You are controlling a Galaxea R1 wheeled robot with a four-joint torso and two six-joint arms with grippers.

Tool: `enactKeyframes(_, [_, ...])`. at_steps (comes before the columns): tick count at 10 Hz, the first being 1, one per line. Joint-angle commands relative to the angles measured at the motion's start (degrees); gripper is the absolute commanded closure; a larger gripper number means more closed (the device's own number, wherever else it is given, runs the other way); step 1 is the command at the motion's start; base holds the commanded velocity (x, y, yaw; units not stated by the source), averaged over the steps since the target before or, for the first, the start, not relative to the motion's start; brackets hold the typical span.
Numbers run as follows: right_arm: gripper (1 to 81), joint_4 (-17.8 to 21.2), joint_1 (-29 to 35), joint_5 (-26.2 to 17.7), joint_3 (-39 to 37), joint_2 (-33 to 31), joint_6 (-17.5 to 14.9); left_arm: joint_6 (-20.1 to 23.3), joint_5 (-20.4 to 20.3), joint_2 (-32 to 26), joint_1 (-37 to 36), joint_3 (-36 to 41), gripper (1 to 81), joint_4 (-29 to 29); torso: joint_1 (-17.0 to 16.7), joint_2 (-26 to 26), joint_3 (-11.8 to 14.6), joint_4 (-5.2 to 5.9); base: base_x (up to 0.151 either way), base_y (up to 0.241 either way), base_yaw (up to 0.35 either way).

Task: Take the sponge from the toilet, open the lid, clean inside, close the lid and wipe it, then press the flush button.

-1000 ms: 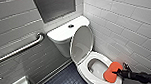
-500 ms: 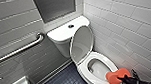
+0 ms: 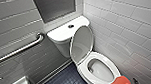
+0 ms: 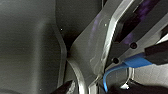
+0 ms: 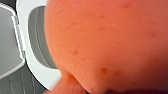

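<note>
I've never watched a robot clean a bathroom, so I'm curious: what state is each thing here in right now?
White glossy ceramic toilet: lid raised against the tank, seat down.
Small dark round flush button: on the tank top, untouched.
Bright orange soft sponge: by the toilet's front rim.
Silver metal grab bar: mounted, nothing hanging on it.

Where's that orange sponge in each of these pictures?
Head view: sponge at the bottom right corner, by the toilet seat's front edge.
Right wrist view: sponge looms huge, right before the camera, beside the seat.
Left wrist view: a blue cable against grey surfaces.
Shared landmark: the white toilet seat.
</note>
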Motion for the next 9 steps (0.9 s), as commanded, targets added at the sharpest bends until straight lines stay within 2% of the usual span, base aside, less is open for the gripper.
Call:
enactKeyframes(1, [81.1, -2.0, -0.1, -7.7, 4.3, -2.9, 0.1, 0.4, 4.5, -0.5, 1.6, 1.4, 1.0, 0.6, 0.0, 0.0, 0.0, 0.00, 0.000, 0.000, 0.000])
enactKeyframes(2, [81.1, -2.7, -0.7, -8.0, 5.5, -3.0, 0.1, 0.4, 4.5, -0.6, 1.6, 1.4, 1.0, 0.6, 0.0, 0.0, 0.0, 0.00, 0.000, 0.000, 0.000])
enactKeyframes(3, [81.1, -4.6, -0.8, -10.1, 7.0, -2.7, 0.1, 0.4, 4.5, -0.6, 1.6, 1.4, 1.0, 0.7, 0.0, 0.0, 0.0, 0.00, 0.000, 0.000, 0.000])
enactKeyframes(5, [81.1, -9.8, 2.1, -16.4, 8.8, -1.5, 0.1, 0.4, 4.4, -0.6, 1.6, 1.4, 1.0, 0.8, 0.0, 0.0, 0.0, 0.00, 0.000, 0.000, 0.000])
enactKeyframes(7, [81.1, -13.2, 8.8, -27.7, 10.1, 0.1, 0.2, 0.4, 4.5, -0.6, 1.6, 1.4, 1.0, 1.3, 0.0, 0.0, 0.0, 0.00, 0.000, 0.000, 0.000])
enactKeyframes(9, [81.1, -13.4, 16.6, -35.2, 11.9, 1.3, 1.0, 0.4, 4.5, -0.5, 1.6, 1.3, 1.0, 1.6, 0.0, 0.0, 0.0, 0.00, 0.000, 0.000, 0.000])
